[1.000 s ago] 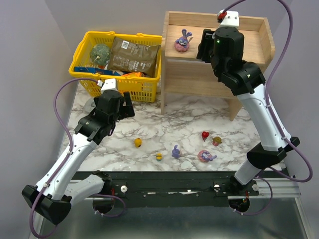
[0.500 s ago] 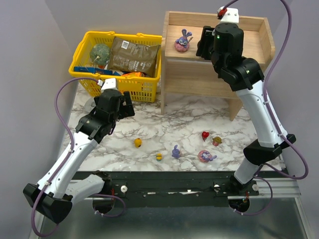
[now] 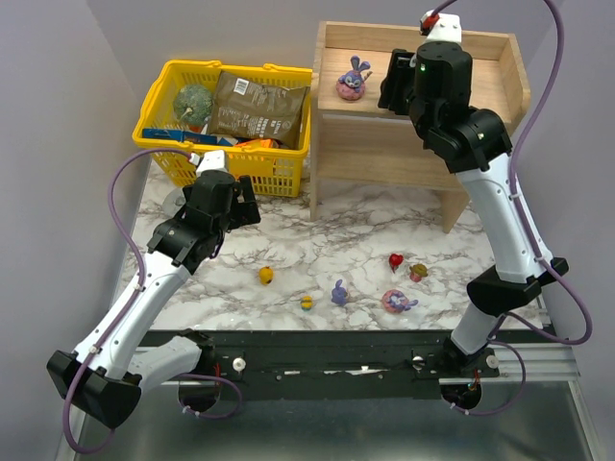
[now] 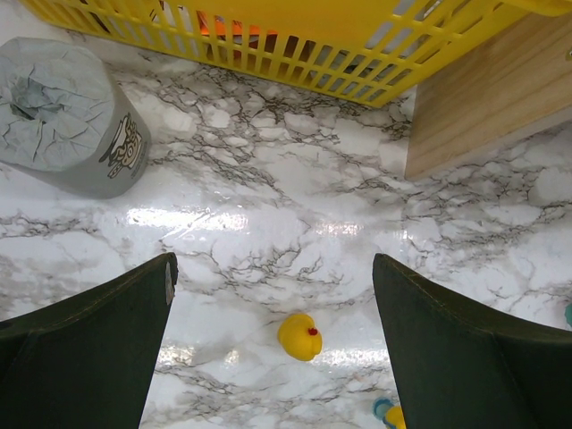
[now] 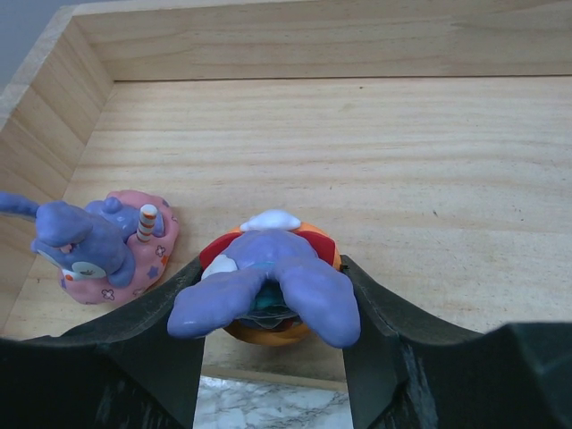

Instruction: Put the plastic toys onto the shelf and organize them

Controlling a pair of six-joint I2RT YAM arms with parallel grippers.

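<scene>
My right gripper (image 5: 270, 273) is shut on a purple-blue bunny on a red-orange base (image 5: 268, 277), at the front edge of the wooden shelf's top tier (image 5: 357, 134). A second bunny on a pink base (image 5: 98, 241) stands just to its left, also seen from above (image 3: 352, 82). From above, the right gripper (image 3: 392, 82) is over the shelf (image 3: 480, 67). My left gripper (image 4: 273, 268) is open and empty above the marble table, over a yellow toy (image 4: 299, 336). On the table lie the yellow toy (image 3: 266, 275), a yellow-blue one (image 3: 306, 302), a small bunny (image 3: 339, 292), a pink-based bunny (image 3: 396, 302), a red toy (image 3: 395, 260) and a tan-pink one (image 3: 418, 273).
A yellow basket (image 3: 163, 96) with packets and a green ball stands at the back left, next to the shelf. A grey paper-wrapped roll (image 4: 67, 116) lies in front of it, left of my left gripper. The shelf's leg (image 4: 483, 98) is at the upper right of the left wrist view.
My right gripper has barely moved over the top shelf with the bunny in it. The left arm has barely moved.
</scene>
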